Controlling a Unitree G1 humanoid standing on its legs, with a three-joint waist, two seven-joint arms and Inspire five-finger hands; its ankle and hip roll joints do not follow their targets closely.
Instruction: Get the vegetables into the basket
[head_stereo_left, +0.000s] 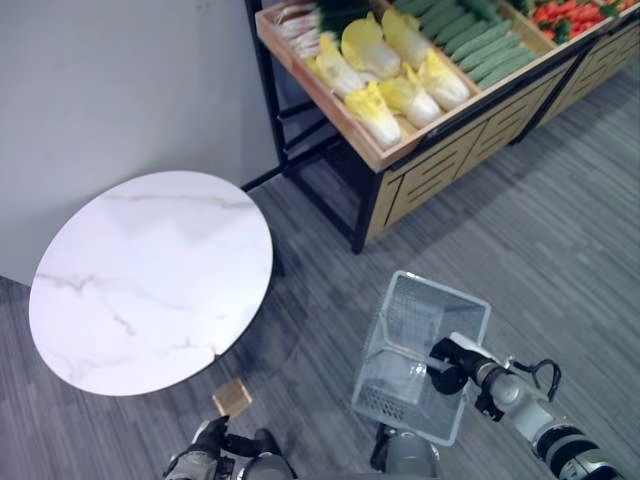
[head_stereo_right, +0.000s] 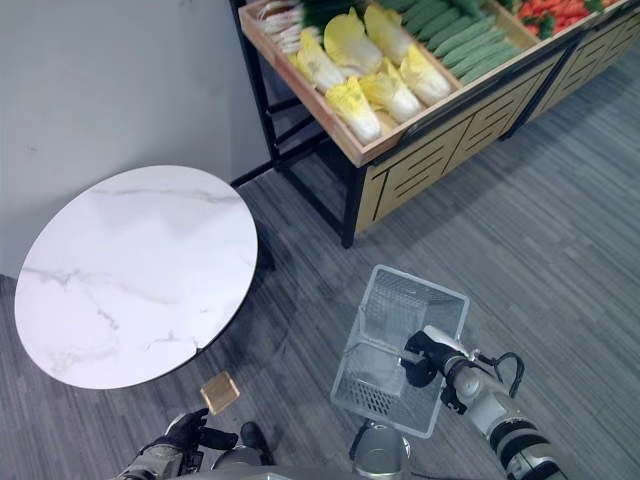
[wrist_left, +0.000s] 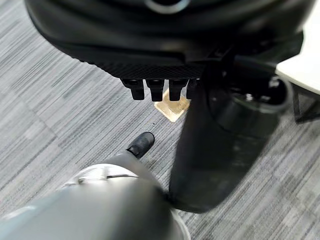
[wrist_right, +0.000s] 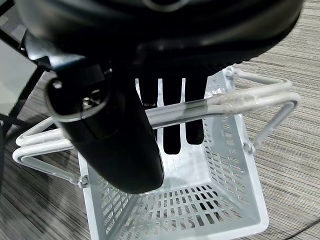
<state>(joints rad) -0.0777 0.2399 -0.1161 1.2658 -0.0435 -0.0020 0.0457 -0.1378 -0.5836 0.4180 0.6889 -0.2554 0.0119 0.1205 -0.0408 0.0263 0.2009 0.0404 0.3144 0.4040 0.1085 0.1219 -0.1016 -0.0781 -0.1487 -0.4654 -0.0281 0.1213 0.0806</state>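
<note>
Head downward; wrists close along hands

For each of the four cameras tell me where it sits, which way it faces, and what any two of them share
Left eye view: on the head, looking down at the round table, produce stand and white basket; both arms enter low.
Right eye view: beside it, same scene.
Left wrist view: on the left wrist, facing the carpet past the left hand, fingers open, holding nothing.
Right wrist view: on the right wrist, looking into the basket; right hand curls round its handles.
Shared: both eyes and the right wrist see the basket.
</note>
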